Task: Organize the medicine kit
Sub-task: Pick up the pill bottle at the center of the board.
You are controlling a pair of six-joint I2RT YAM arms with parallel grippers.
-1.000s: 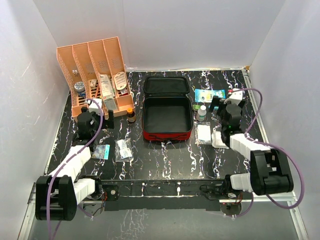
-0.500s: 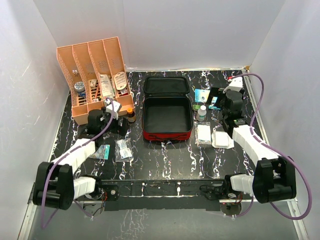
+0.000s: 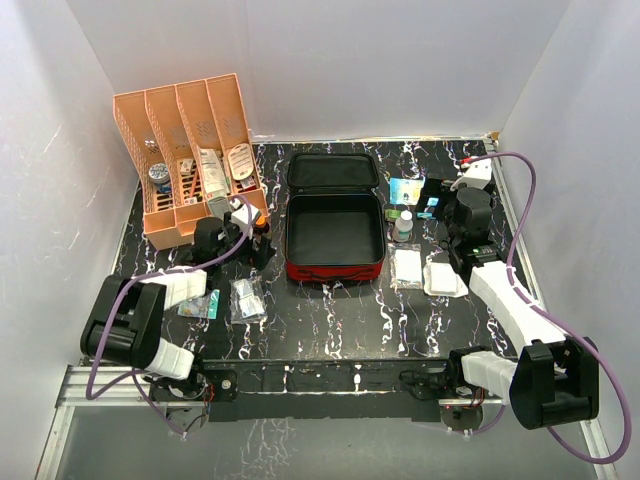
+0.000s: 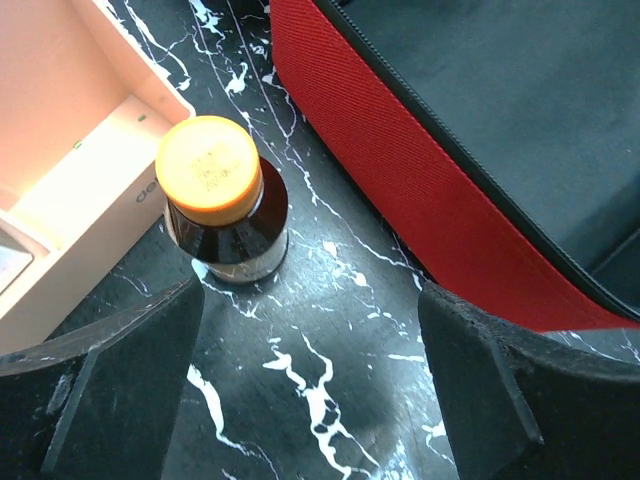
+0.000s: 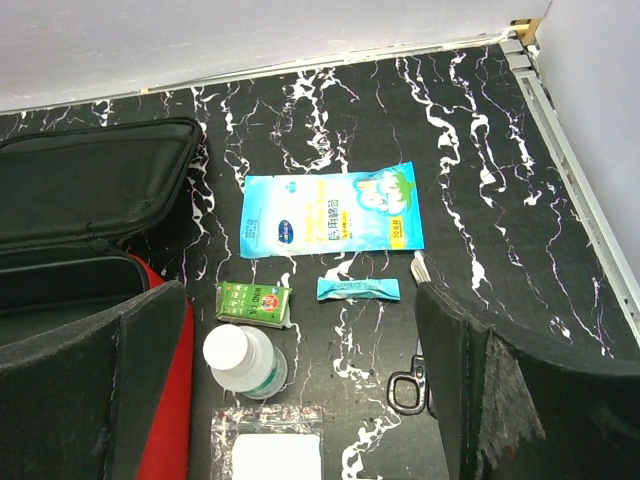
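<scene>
I saw the medicine kit [image 3: 335,269] lying open mid-table [image 3: 330,320], with red fabric walls, black lining, nothing inside, and its lid hinged back on the far side. My left arm reached low between the kit and the orange rack [image 3: 190,150]. Its claw [image 4: 310,385] was spread wide and held nothing, with an orange-capped brown bottle [image 4: 222,200] upright just ahead. The right claw [image 5: 300,395] gaped empty above the blue packet [image 5: 330,210] to the kit's right.

Plain white panel walls [image 3: 400,60] enclose the black, white-veined marble-pattern tabletop [image 3: 330,320] on left, right and far sides — light even, shadows soft.
</scene>
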